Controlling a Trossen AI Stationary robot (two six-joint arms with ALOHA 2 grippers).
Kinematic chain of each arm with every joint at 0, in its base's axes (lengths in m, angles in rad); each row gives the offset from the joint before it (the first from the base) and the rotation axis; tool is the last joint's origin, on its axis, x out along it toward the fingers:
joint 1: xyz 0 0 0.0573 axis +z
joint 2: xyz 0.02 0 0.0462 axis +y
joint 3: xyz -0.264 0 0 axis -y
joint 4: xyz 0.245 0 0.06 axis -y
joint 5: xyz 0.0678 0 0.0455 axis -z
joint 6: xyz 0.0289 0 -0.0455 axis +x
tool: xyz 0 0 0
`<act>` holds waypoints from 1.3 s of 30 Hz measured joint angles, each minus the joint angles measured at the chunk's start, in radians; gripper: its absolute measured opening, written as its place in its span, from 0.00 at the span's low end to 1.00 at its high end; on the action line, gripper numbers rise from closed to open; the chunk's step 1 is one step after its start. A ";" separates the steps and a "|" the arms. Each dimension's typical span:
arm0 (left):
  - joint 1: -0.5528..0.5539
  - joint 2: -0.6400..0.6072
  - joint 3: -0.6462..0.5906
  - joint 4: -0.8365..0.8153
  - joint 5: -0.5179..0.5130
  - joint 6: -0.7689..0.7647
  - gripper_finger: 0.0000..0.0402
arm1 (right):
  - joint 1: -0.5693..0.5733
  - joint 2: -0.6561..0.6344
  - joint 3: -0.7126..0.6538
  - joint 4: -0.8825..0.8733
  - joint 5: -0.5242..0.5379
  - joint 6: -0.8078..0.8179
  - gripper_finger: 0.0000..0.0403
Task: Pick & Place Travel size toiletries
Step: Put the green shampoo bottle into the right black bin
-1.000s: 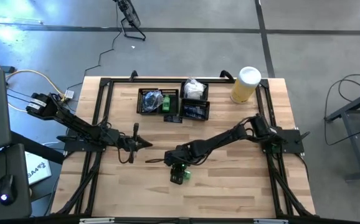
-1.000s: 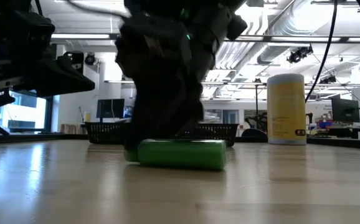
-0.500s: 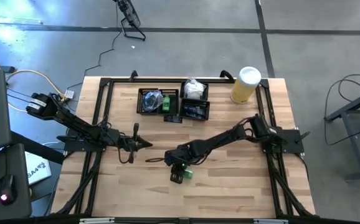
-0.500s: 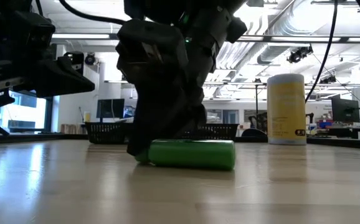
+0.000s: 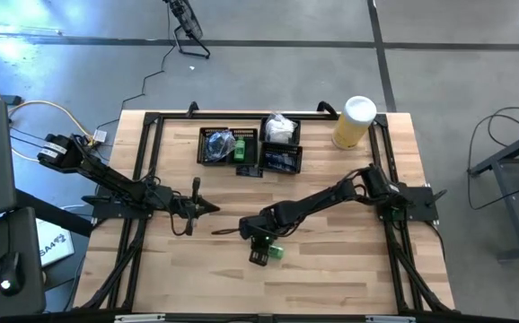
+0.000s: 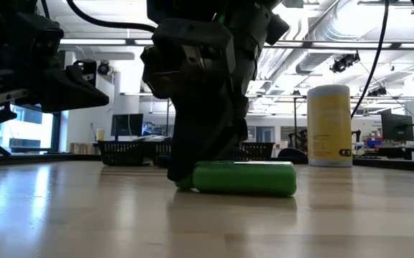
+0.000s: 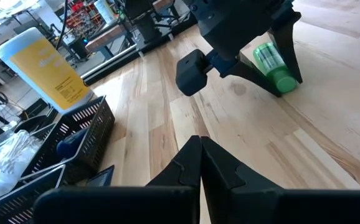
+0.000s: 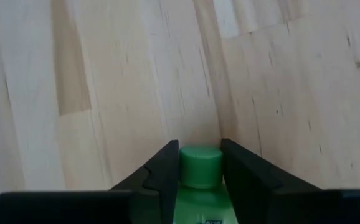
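Lying near the desk's front edge, the green tube sits between the right claw's fingers, which touch its cap; not yet lifted, trays await it.

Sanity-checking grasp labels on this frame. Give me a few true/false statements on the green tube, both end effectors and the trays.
1. The green tube lies on its side on the table. True.
2. The right end effector has its fingers on either side of the tube's cap. True.
3. The left end effector holds a white sachet. False: it is shut on nothing, waiting over the table left of the right arm.
4. The yellow cylinder lies tipped over in a tray. False: it stands upright at the table's far edge, outside the trays.
5. The tube is already in a tray. False: it is on bare wood, nearer the front than the trays.
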 joint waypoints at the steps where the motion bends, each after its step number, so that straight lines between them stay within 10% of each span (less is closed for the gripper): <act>1: 0.000 0.000 0.000 0.000 0.000 0.000 0.00 | 0.000 -0.002 0.000 -0.001 0.000 -0.007 0.26; 23: 0.000 0.000 0.000 0.000 0.000 -0.001 0.00 | -0.051 -0.108 -0.005 -0.224 0.216 -0.083 0.22; 39: 0.000 0.000 0.000 -0.008 0.000 -0.003 0.00 | -0.247 -0.114 -0.004 -0.039 0.301 -0.165 0.22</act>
